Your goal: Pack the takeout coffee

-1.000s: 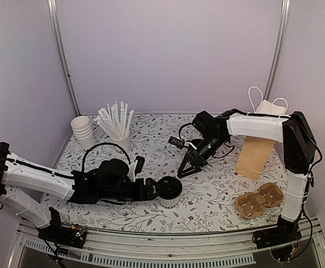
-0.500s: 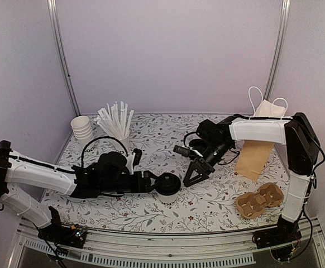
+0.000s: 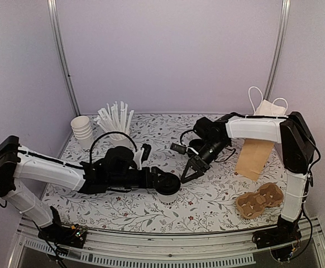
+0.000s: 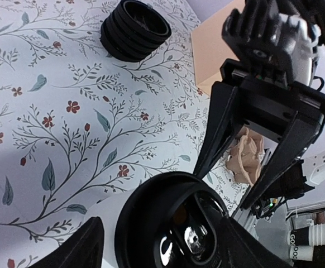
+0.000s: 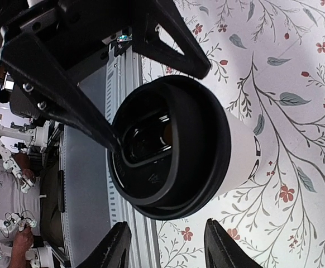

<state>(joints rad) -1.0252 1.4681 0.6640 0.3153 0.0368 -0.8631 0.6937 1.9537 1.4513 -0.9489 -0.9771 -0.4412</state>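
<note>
The takeout coffee (image 3: 168, 187), a white paper cup with a black lid, stands on the flowered table near the middle front. My left gripper (image 3: 163, 182) is shut on it from the left. In the left wrist view its fingers flank the lid (image 4: 173, 223). My right gripper (image 3: 189, 171) is open and empty, just right of the cup and pointing at it. In the right wrist view the cup (image 5: 171, 145) lies close ahead of the right gripper (image 5: 171, 245), with dark print near its base.
A brown paper bag (image 3: 254, 156) lies at the right, with a cardboard cup carrier (image 3: 258, 201) in front of it. A stack of black lids (image 4: 135, 28) sits behind the cup. A stack of white cups (image 3: 82, 131) and a cup of straws (image 3: 115, 123) stand at the back left.
My right gripper has barely moved. My left arm has shifted a little, keeping hold of the cup, which stays in almost the same place.
</note>
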